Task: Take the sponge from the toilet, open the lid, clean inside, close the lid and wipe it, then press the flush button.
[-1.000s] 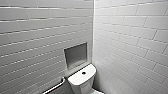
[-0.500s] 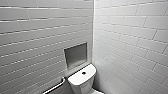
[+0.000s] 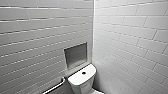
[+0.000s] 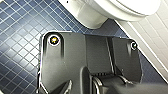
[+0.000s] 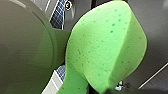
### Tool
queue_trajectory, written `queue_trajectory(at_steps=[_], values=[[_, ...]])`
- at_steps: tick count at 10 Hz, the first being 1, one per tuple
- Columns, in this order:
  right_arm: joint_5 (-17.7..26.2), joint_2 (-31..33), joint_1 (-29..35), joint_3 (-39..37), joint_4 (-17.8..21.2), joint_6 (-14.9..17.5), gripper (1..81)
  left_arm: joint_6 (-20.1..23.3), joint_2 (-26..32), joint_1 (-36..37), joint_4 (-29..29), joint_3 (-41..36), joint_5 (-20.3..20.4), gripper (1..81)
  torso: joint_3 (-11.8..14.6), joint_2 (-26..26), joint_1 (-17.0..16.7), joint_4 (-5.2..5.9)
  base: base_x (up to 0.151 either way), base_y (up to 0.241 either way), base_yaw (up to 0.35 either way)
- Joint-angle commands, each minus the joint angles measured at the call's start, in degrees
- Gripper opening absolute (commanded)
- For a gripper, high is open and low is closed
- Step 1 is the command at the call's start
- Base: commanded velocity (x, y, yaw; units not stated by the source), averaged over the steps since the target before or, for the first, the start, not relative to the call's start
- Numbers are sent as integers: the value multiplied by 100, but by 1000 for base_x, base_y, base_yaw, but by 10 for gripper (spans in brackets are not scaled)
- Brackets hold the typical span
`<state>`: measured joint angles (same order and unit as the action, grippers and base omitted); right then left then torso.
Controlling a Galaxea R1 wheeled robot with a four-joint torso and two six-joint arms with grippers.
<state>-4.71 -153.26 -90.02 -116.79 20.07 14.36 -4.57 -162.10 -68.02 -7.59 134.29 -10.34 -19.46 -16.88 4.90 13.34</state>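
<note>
Where the right wrist camera looks on, the sponge (image 5: 105, 47), bright green and creased, is pinched in the right gripper (image 5: 112, 90) beside a glossy curved surface (image 5: 25, 50). Head view: the toilet (image 3: 81, 82) in a tiled corner (image 3: 93, 37); flush button (image 3: 83, 73) dark, centred on its tank.

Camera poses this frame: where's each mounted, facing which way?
Head: high on robot, facing forward-down into tiled corner, at toilet and flush button.
Left wrist: on left arm, looking down at floor and toilet bowl; robot's dark plate shows.
Right wrist: on right arm, close on sponge beside grey curved surface.
Shared: head and left wrist see the toilet; both wrists see floor.
</note>
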Motion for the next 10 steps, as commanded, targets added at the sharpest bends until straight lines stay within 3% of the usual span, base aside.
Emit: queue_trajectory(at_steps=[1,10], values=[[427,-13,128,-88,-2,14,10,9,529,1198,531,-860,-847,811,0,0,0,0,0,0,0],[418,-322,146,-581,-20,23,10,9,643,3923,1911,-1924,-1559,811,-2,2,5,0,0,0,0]])
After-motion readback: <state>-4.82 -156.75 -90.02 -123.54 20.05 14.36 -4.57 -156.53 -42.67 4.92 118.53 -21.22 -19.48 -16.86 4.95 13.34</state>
